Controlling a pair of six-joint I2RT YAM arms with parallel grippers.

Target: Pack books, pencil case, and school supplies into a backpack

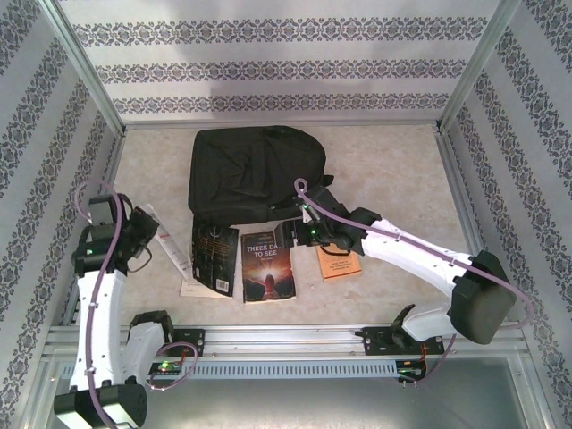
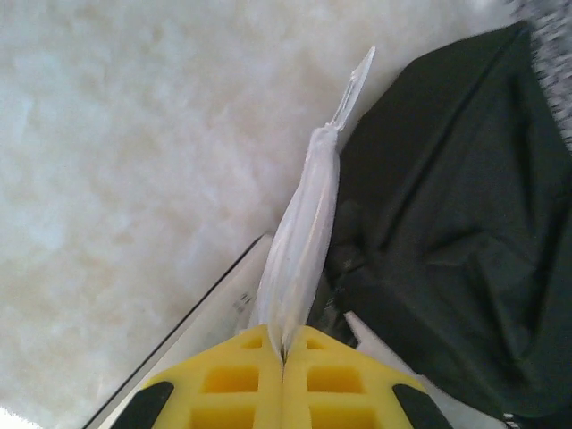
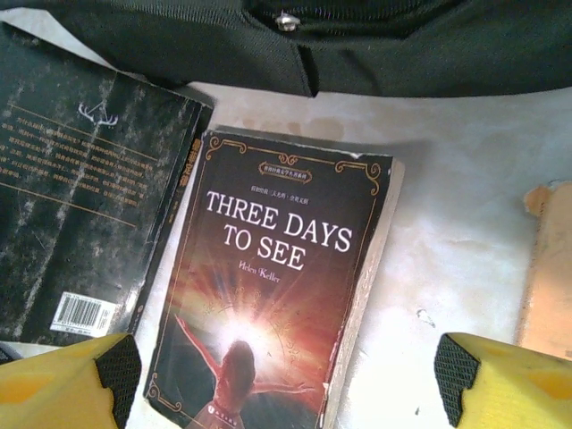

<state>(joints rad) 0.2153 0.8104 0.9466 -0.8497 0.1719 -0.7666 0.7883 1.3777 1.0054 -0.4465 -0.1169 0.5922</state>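
Observation:
The black backpack [image 1: 255, 170] lies at the back middle of the table. Along its near edge lie three books: a black one [image 1: 214, 257], "Three Days to See" [image 1: 268, 268] and an orange one [image 1: 340, 262]. My left gripper [image 2: 284, 353] is shut on the end of a long clear plastic pouch [image 2: 304, 241], left of the backpack [image 2: 456, 223]; I cannot tell whether it is the pencil case. My right gripper [image 3: 286, 384] hangs open above "Three Days to See" [image 3: 277, 295], with nothing between its fingers, the black book [image 3: 80, 223] on its left and the orange book [image 3: 550, 268] on its right.
A white flat sheet [image 2: 214, 313] lies under the held pouch and shows beside the black book [image 1: 192, 288]. Patterned walls with metal frame posts close in the table on three sides. Bare table lies to the right of the orange book.

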